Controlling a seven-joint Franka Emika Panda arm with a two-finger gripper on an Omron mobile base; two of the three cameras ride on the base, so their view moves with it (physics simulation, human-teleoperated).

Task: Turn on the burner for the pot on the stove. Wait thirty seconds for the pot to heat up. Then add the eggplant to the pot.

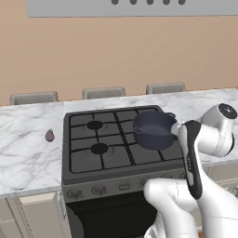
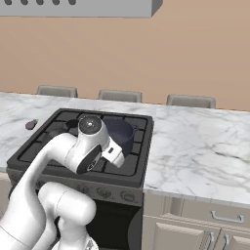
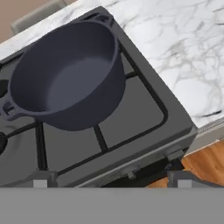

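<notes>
The dark blue-grey pot [image 1: 153, 130] [image 2: 119, 132] [image 3: 65, 78] sits empty on the right side of the stove [image 1: 107, 139] [image 2: 53, 141] [image 3: 140, 113], toward the back. The small purple eggplant [image 1: 49, 135] [image 2: 31, 124] lies on the marble counter left of the stove. My gripper [image 3: 110, 182] hovers over the stove's front right edge, nearer the front than the pot. Its fingertips [image 3: 39, 183] stand wide apart and open, with nothing between them. The front knobs [image 1: 99, 189] [image 2: 128, 196] run in a row below the grates.
Marble counter [image 1: 23, 158] [image 2: 195, 151] lies on both sides of the stove. Chair backs [image 1: 103, 92] line the far counter edge, and a range hood [image 1: 139, 7] hangs above. Cabinet drawers [image 2: 215, 219] are below the right counter. My own arm [image 1: 193, 162] hides the stove's front right corner.
</notes>
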